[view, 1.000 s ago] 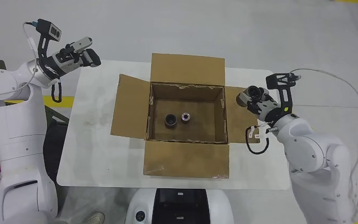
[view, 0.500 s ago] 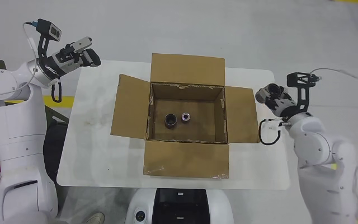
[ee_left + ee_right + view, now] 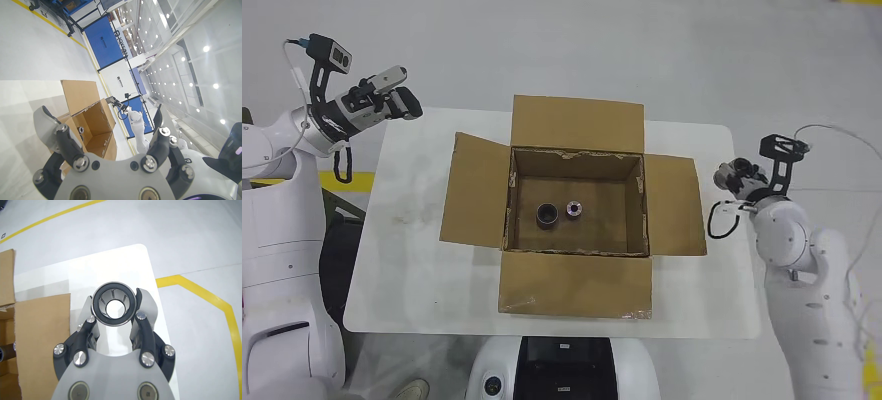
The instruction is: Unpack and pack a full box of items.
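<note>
box: the cardboard box (image 3: 577, 215) was parked mid-table (image 3: 402, 270), with all four flaps folded out flat.
inside the box: two small parts were spotted on the floor of it, a dark cylinder (image 3: 546, 213) and a smaller ring-like piece (image 3: 574, 209) just beside it.
right gripper (image 3: 734, 175): its fingers were clamped on a hollow metal sleeve (image 3: 114, 294), held in the air over the table's right edge, just past the right flap.
left gripper (image 3: 102, 113): it was held up off the table's far left corner, well apart from the box, fingers spread wide with nothing in them.
done so far: one piece was reckoned to be out of the box and in hand, not yet set down.
left to do: two parts were to be lifted out, and the whole repacking looked untouched. whether this was the unpack or the pack leg couldn't be told for sure.
</note>
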Available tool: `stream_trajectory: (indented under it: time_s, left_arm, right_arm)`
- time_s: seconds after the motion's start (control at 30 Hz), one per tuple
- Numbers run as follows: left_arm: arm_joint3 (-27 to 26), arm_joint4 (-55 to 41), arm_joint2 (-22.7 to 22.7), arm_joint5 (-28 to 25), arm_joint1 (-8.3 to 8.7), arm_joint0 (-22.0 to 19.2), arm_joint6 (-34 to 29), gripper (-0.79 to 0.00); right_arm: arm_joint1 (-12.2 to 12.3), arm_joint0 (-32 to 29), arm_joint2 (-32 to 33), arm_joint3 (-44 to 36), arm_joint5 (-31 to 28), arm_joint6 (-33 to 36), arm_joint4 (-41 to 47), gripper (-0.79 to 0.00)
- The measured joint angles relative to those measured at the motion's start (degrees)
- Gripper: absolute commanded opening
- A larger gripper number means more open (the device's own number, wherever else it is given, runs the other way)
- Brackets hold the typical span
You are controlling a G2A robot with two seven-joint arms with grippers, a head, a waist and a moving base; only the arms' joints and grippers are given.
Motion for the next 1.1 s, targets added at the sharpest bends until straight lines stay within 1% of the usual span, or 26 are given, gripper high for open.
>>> stream_trajectory:
  time_s: [0.3,0.5,0.73,0.97,1.0,1.03,1.07,1.1]
  left_arm:
    - [0.0,0.0,0.0,0.0,0.0,0.0,0.0,0.0]
    - [0.0,0.0,0.0,0.0,0.0,0.0,0.0,0.0]
    - [0.0,0.0,0.0,0.0,0.0,0.0,0.0,0.0]
    - [0.0,0.0,0.0,0.0,0.0,0.0,0.0,0.0]
    - [0.0,0.0,0.0,0.0,0.0,0.0,0.0,0.0]
    - [0.0,0.0,0.0,0.0,0.0,0.0,0.0,0.0]
    - [0.0,0.0,0.0,0.0,0.0,0.0,0.0,0.0]
    - [0.0,0.0,0.0,0.0,0.0,0.0,0.0,0.0]
  right_arm:
    - [-0.57,2.14,-1.57,9.49,0.87,-6.27,1.01,-0.785]
    - [-0.94,3.53,-2.84,14.46,1.0,-8.74,1.57,-0.785]
    - [-1.25,4.89,-4.54,18.42,0.9,-9.55,0.81,-0.785]
    - [-1.6,4.76,-6.11,19.56,1.55,-10.5,0.27,-0.785]
    - [-1.68,4.67,-6.47,19.55,1.78,-10.68,0.07,-0.653]
    - [-1.73,4.6,-6.68,19.49,1.91,-10.79,0.01,-0.548]
    - [-1.77,4.52,-6.84,19.4,2.01,-10.87,-0.03,-0.456]
    - [-1.82,4.38,-6.96,19.29,2.15,-10.95,-0.07,-0.416]
